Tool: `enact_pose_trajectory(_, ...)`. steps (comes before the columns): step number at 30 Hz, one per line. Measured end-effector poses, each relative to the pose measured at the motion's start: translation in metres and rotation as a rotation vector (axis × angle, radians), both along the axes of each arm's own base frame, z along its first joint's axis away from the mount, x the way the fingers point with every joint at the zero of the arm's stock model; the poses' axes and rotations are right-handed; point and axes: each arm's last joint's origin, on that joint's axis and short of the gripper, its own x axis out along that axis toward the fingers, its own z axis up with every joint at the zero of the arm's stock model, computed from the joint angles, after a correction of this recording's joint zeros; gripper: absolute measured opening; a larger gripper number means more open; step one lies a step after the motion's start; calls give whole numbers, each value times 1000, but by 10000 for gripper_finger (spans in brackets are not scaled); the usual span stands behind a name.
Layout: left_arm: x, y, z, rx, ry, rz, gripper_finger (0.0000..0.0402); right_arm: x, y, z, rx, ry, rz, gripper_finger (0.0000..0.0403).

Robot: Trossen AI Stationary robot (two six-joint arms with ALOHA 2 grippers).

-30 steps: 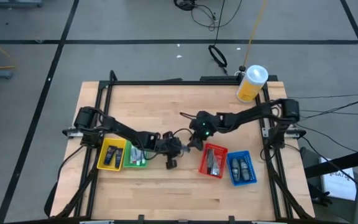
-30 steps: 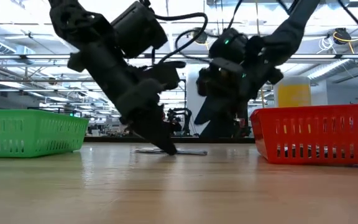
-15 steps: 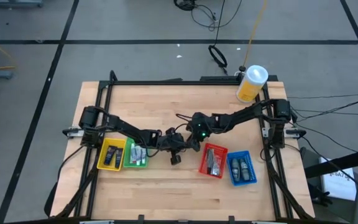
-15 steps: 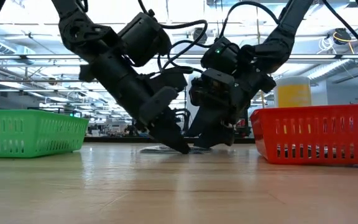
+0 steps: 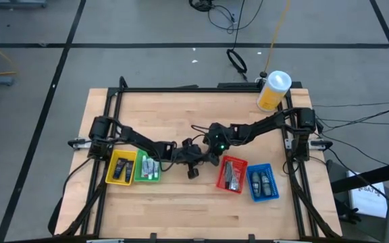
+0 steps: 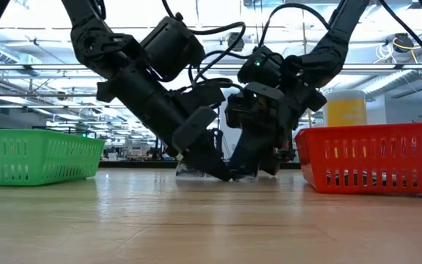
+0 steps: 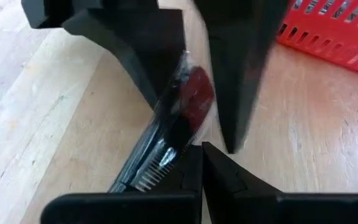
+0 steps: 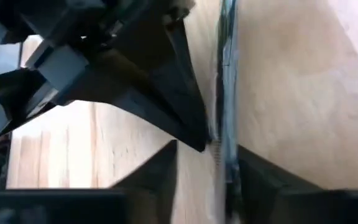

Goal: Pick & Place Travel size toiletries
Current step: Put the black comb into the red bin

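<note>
A flat, dark see-through packet with a red patch (image 7: pixel 191 99) sits at the table's middle, left of the red bin (image 5: pixel 231 174). In the right wrist view the packet (image 8: pixel 227 74) shows edge-on, tipped up from the wood. My left gripper (image 7: pixel 202 155) is shut, slanting down from the left, its tip at the packet's crimped end. My right gripper (image 8: pixel 207 168) is open and points down, one finger on either side of the packet. In the low view both grippers meet at the table, left (image 6: pixel 224 174) and right (image 6: pixel 247 173). My left gripper presses its shut fingertips (image 7: pixel 188 163) on the packet's crimped end (image 7: pixel 157 174), slanting down from the table's left. That end stays on the wood. My right gripper stands astride the packet's middle from above; whether its fingers (image 7: pixel 157 99) touch it, I cannot tell.
Yellow bin (image 5: pixel 120 167) and green bin (image 5: pixel 147 169) stand to the left, the red bin and blue bin (image 5: pixel 262 183) to the right; all hold small toiletries. A yellow canister with white lid (image 5: pixel 273 90) stands at the far right corner. Bare wood lies near and far.
My left gripper has slid along the table toward the red bin, staying shut and low. My right gripper has come down and toward the left gripper until its fingers stand at the packet. The packet, flat on the wood a second ago, is now pushed rightward and tipped up.
</note>
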Motion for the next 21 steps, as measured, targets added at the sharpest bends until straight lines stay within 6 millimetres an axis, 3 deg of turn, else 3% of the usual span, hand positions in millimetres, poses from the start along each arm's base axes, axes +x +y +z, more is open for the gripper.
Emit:
enact_pose_trajectory(6,-1,-9,0,21,-9,18,19,-4,-4,10,-95,8,-49,13)
enact_pose_trajectory(13,1,-22,5,-13,-101,144,15,-31,0,54,-293,131,-237,8)
enact_pose_trajectory(21,-1,-41,8,118,-185,248,11,-98,46,122,-220,264,-400,6)
